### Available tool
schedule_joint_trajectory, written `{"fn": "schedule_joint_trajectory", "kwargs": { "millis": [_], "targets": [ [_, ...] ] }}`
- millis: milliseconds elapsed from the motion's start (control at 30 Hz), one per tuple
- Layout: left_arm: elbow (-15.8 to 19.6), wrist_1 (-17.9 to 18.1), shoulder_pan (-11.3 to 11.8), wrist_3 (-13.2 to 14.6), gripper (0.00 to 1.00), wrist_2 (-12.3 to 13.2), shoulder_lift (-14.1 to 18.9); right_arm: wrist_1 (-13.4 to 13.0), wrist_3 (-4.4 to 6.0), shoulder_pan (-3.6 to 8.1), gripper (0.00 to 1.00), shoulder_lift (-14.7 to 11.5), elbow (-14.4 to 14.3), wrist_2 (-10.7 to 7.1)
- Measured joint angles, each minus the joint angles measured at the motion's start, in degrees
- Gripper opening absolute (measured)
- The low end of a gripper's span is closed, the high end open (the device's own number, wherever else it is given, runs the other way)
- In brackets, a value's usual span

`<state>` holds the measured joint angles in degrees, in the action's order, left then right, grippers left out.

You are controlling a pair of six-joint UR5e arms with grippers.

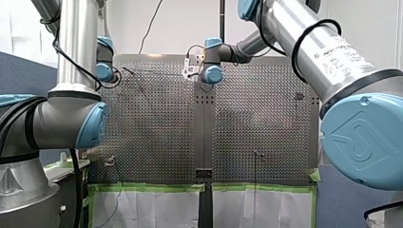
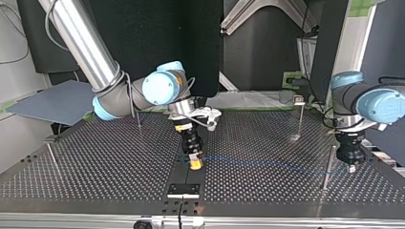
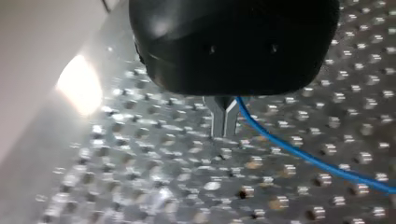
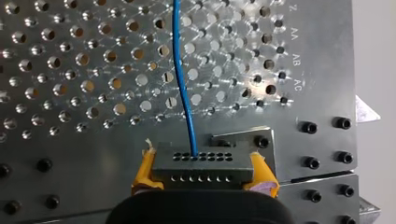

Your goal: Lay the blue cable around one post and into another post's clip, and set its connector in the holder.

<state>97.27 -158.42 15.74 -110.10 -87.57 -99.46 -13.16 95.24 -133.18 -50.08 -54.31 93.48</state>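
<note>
At the top view's near edge, one black bracket (image 2: pixel 183 189) sits on the worktop (image 2: pixel 95 167). Just behind it, my right end effector (image 2: pixel 195 164) is clenched on the single connector (image 4: pixel 201 164). One blue cable (image 2: pixel 267 164) leaves the connector and runs lengthwise toward the view's right, into my left end effector (image 2: pixel 351 168), whose metal fingers (image 3: pixel 217 119) pinch it. Four thin posts (image 2: pixel 328 167) stand: one beside my left end effector, one at the view's left, two farther back.

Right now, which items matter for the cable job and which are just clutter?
Job: blue cable, connector, clipped post, plain post, holder, right hand, left hand.
Lying about: grey panel, green tape.
</note>
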Motion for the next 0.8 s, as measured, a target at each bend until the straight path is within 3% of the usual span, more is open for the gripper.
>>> {"fn": "schedule_joint_trajectory", "kwargs": {
  "millis": [367, 700, 733, 767, 800],
  "targets": [
    [0.6, 1.2, -1.0, 2.0, 0.0, 0.5, -0.9, 1.0, -0.58, -1.14, 0.0, 0.3, -0.1, -0.11],
    [3.7, 3.2, -2.2, 1.1, 0.0, 0.6, -0.9, 3.8, -1.79, -2.52, 0.0, 2.6, -0.2, 0.16],
    [3.8, 3.2, -2.3, 1.2, 0.22, 0.5, -0.9, 4.0, -1.86, -2.62, 0.0, 2.8, -0.2, 0.2],
    [3.9, 3.2, -2.4, 1.3, 0.36, 0.4, -0.9, 4.1, -1.9, -2.69, 0.0, 2.9, -0.2, 0.23],
    [3.9, 3.1, -2.6, 1.3, 0.36, 0.2, -0.9, 4.2, -1.92, -2.75, 0.0, 2.9, -0.2, 0.25]
  ]
}}
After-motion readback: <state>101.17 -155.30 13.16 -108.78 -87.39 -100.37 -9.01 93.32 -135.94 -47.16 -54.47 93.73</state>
